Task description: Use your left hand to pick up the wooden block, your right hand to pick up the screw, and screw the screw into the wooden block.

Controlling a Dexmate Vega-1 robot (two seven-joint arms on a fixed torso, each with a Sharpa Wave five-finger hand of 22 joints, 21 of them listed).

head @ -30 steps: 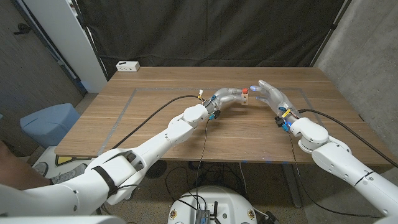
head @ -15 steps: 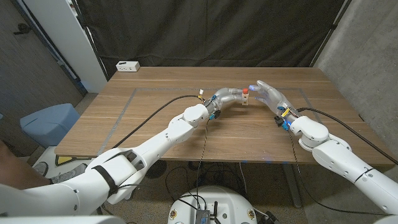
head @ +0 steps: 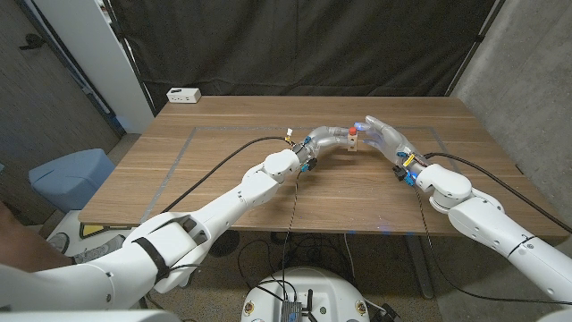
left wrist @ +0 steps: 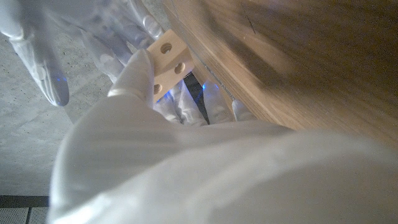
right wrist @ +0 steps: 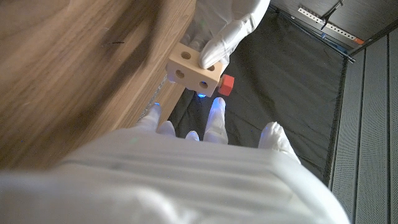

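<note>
A: In the head view, what is the left hand [head: 329,139] doing?
B: It is gripping the wooden block [head: 354,143] over the far middle of the counter [head: 223,170], with the red screw [head: 354,131] sitting on top of the block.
A: And the right hand [head: 386,139]?
B: It is reaching toward the block from the other side, fingers stretched out; whether it is touching the screw I cannot tell.
A: The left wrist view?
B: The left hand [left wrist: 134,124] is clasping the pale block [left wrist: 166,59], its round holes showing, while the right hand's fingers [left wrist: 37,56] are hanging spread beyond it.
A: The right wrist view?
B: The right hand [right wrist: 205,134] is pointing parted fingers at the block [right wrist: 191,70], holding nothing. The left hand's fingers [right wrist: 214,50] are pinching the block, and the screw [right wrist: 226,84] is jutting from its top.
</note>
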